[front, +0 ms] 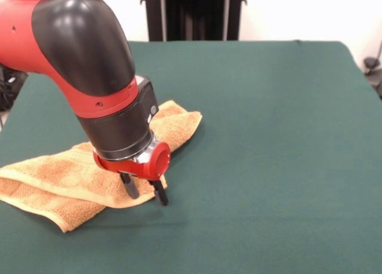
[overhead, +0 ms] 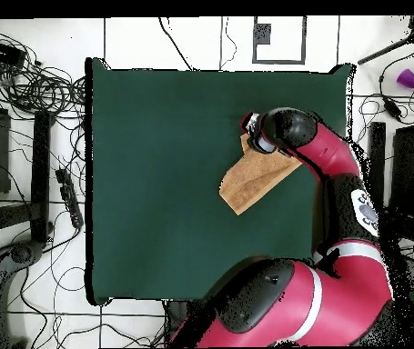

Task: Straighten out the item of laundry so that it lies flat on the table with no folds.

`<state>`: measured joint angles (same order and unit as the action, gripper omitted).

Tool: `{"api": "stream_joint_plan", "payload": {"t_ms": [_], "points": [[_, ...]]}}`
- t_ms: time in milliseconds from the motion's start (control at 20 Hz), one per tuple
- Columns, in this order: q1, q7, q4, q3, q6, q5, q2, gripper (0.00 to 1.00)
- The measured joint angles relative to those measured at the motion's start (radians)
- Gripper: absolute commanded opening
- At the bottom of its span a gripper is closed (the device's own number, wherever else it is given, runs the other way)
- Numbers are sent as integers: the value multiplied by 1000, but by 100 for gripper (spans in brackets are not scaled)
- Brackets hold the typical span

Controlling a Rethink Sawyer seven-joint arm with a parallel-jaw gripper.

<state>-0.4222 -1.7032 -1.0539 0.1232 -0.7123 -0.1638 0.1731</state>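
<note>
The orange-yellow towel [front: 65, 178] lies crumpled and folded over on the left part of the dark green table [front: 268, 137], one end reaching back to the right behind the arm. My gripper [front: 145, 190] points down at the towel's near right corner. Its two black fingers stand apart, one finger [front: 130, 186] over the cloth and the other at the corner's edge, low over the table. In the overhead view the towel [overhead: 251, 179] lies near the table's right edge [overhead: 201, 182], and the gripper [overhead: 249, 124] is at its upper end.
The arm's big black joint hangs over the towel's near part. A black stand [front: 191, 14] rises behind the table. Cables and gear [overhead: 28, 91] lie on the floor beside the table, and a purple cup [overhead: 408, 78] sits off it.
</note>
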Motion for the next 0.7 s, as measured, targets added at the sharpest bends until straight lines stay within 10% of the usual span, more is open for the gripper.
{"api": "stream_joint_plan", "payload": {"t_ms": [700], "points": [[7,0,-7,0,18,30,7,100]]}}
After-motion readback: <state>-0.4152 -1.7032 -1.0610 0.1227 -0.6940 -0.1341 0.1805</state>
